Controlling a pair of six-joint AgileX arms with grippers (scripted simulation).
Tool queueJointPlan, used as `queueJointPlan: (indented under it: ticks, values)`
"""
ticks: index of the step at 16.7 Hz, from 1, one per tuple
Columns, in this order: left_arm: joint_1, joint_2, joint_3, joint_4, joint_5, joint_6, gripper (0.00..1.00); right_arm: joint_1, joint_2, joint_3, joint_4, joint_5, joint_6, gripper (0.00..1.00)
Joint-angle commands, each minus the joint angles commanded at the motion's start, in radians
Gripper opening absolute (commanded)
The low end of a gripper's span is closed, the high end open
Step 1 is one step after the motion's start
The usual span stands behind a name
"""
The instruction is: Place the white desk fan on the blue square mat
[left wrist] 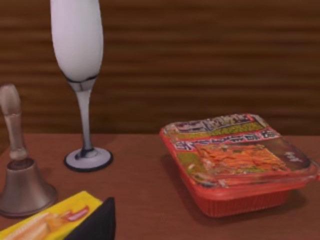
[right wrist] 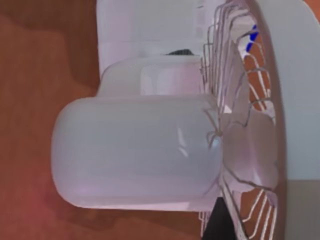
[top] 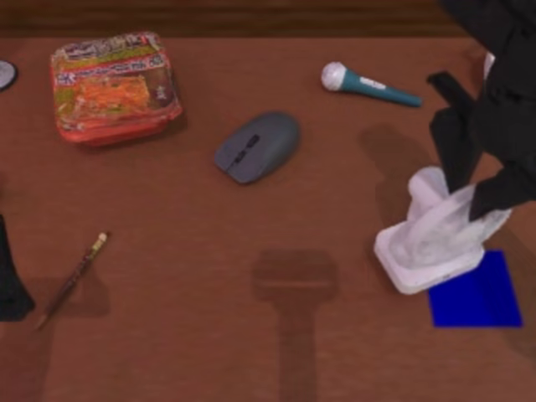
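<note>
One right gripper point(top: 469, 197) (from above) holds white desk fan point(top: 431, 243).

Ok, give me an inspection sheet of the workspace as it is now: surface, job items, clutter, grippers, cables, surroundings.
Surface: brown wooden table, arm shadows across it.
Job's things: white desk fan at the table's right, its base overlapping only the blue square mat's upper-left corner; most of the mat bare.
Clutter: grey mouse, microphone, noodle tray, brush; the left wrist view adds a bell, a white glass and a yellow box.
Grippers: right gripper over the fan, grip hidden; left arm parked at the left edge, gripper's black finger showing.
Cables: nothing seen.
Surroundings: dark wooden wall behind the table.
</note>
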Motion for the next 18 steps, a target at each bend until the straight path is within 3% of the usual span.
queueJointPlan:
  ticks: [3,6,11,18]
  values:
    - [0.0,0.0,0.0,0.0,0.0,0.0,1.0,-0.099,-0.085,-0.101,0.017,-0.018,0.161,0.0]
    - [0.0,0.0,0.0,0.0,0.0,0.0,1.0,-0.152,-0.132,-0.156,0.028,-0.028,0.233,0.0]
    - [0.0,0.0,0.0,0.0,0.0,0.0,1.0,-0.15,-0.131,-0.16,0.031,-0.027,0.235,0.0]
    - [0.0,0.0,0.0,0.0,0.0,0.0,1.0,-0.151,-0.121,-0.283,0.165,-0.028,0.24,0.0]
